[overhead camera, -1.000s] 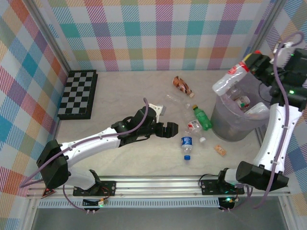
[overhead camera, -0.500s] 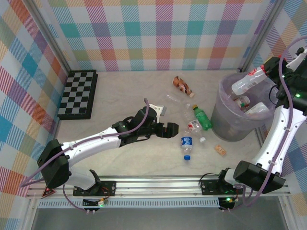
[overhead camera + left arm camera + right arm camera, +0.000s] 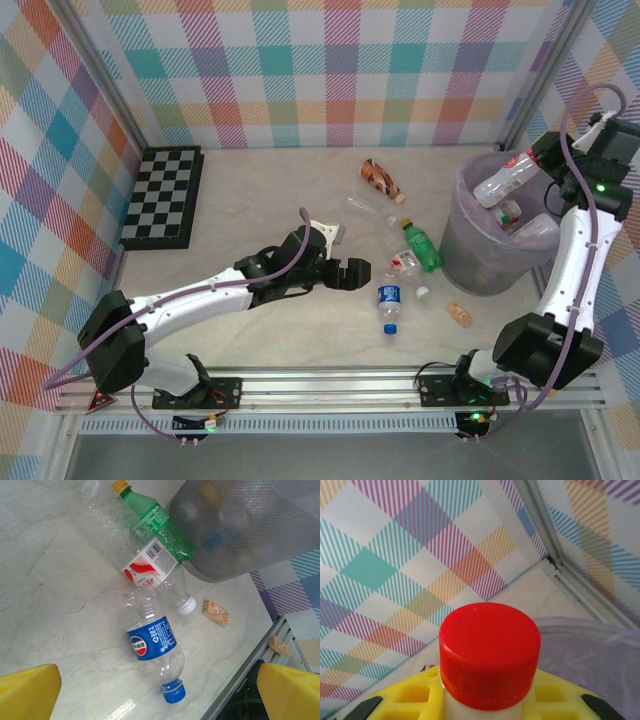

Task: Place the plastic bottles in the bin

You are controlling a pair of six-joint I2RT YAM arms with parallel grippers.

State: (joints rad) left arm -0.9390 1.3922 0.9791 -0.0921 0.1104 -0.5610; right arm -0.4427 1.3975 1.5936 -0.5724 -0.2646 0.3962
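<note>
Pastel plaid walls on three sides; pale marbled desk (image 3: pixel 250 200) below. Largest item: round grey translucent bin (image 3: pixel 462 255) with a pale purple liner, at the right side of the desk, several bottles already inside. Flat black-and-white chessboard (image 3: pixel 163 196) lies far left, well apart from the work. Right tool (image 3: pixel 547 160) is clamped on the neck of a clear plastic bottle with red label and red cap (image 3: pixel 505 180); on the right wrist view the cap (image 3: pixel 489 652) sits between the yellow fingers (image 3: pixel 415 695). That bottle hangs over the bin mouth, long axis slanted, cap end at the tool, base pointing left across the opening. Judgement: the drop turns on this, as the body is inside the rim line, so a release should land it. Left tool (image 3: pixel 355 272) is spread wide and holds nothing, just left of a clear blue-labelled bottle (image 3: pixel 389 303) lying with its cap toward the near edge; the left arm is the nearer one for it. Green bottle (image 3: pixel 421 246), red-and-white-labelled bottle (image 3: pixel 404 263) and brown-red wrapped bottle (image 3: pixel 381 177) lie loose nearby, plus a small tan block (image 3: pixel 459 314). Against a second ago: the held bottle has come from over the bin's left rim to over the mouth; left arm unchanged.
</note>
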